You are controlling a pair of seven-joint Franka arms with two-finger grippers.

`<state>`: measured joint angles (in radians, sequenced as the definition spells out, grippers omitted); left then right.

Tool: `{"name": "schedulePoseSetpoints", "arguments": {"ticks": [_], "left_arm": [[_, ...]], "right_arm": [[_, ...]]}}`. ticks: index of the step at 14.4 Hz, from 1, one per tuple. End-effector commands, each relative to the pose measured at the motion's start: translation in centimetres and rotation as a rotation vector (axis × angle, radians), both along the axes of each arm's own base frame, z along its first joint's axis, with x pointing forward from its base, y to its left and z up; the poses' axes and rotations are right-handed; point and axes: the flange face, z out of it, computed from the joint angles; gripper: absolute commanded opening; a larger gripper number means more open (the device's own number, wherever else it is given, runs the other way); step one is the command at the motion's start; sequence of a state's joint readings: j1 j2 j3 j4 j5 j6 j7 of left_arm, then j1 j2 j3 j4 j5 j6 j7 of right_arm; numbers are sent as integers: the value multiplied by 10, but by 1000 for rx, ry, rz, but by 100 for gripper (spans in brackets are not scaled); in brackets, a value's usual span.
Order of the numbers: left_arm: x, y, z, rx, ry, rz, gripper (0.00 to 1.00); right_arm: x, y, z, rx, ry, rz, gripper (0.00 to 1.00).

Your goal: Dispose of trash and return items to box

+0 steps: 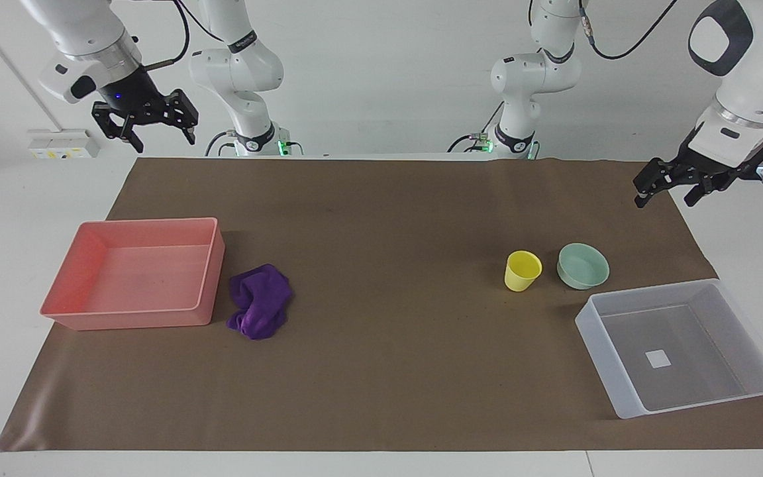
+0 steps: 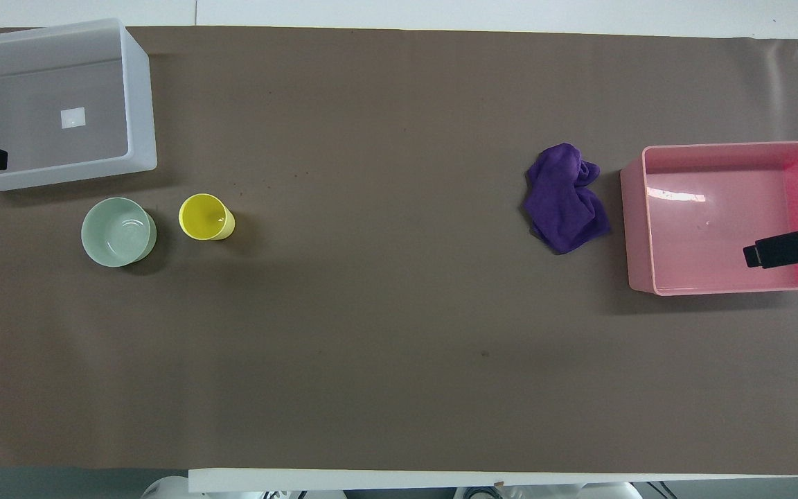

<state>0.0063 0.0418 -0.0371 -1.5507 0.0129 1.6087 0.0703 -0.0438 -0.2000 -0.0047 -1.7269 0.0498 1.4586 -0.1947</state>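
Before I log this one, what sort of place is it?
Most likely a robotics lab bench, not a home: two raised grippers, left and right, over a brown mat staged with a clear box and pink tray.

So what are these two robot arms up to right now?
Nothing is being handled yet. Both arms wait raised: the right gripper is up near the pink tray's end of the table, the left gripper near the clear box's end, both open and empty. A purple cloth lies on the brown mat beside the pink tray. A yellow cup and a green bowl stand side by side, just nearer the robots than the clear box. Tray and box hold nothing.
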Motion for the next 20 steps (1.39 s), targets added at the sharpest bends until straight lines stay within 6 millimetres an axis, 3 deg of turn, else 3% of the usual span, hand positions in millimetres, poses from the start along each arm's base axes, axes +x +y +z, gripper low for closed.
{"name": "schedulePoseSetpoints", "arguments": {"ticks": [1,4,5,6,8,10,12,15,18,19,20], "left_arm": [[-6,0,-1,0,-15,12,100],[-16,2,-15,1,-10,22,100],[-29,2,-40,2,-15,49,100],[-42,3,-66,-1,-58,91,100],[-56,8,-126,1,-37,110,100],[-53,12,-172,0,-19,114,100],[-53,26,-206,-2,-25,140,100],[-65,27,-249,-4,-26,145,100],[-73,27,-276,-6,-46,146,100],[-74,27,-285,-6,-40,149,97],[-73,27,-293,-7,-30,179,64]], "right_arm": [[-5,9,-5,-17,-10,40,100],[-7,4,-11,-16,1,48,100],[-9,2,-18,-15,-3,41,99],[2,8,-25,-16,-38,57,99],[29,27,-56,-12,-9,76,100],[57,42,-84,-7,-32,72,100],[84,62,-123,-1,-37,102,100],[115,90,-184,1,-41,150,100],[126,102,-232,4,-54,168,100],[131,104,-252,4,-51,166,100],[137,105,-268,5,-62,164,100]]}}
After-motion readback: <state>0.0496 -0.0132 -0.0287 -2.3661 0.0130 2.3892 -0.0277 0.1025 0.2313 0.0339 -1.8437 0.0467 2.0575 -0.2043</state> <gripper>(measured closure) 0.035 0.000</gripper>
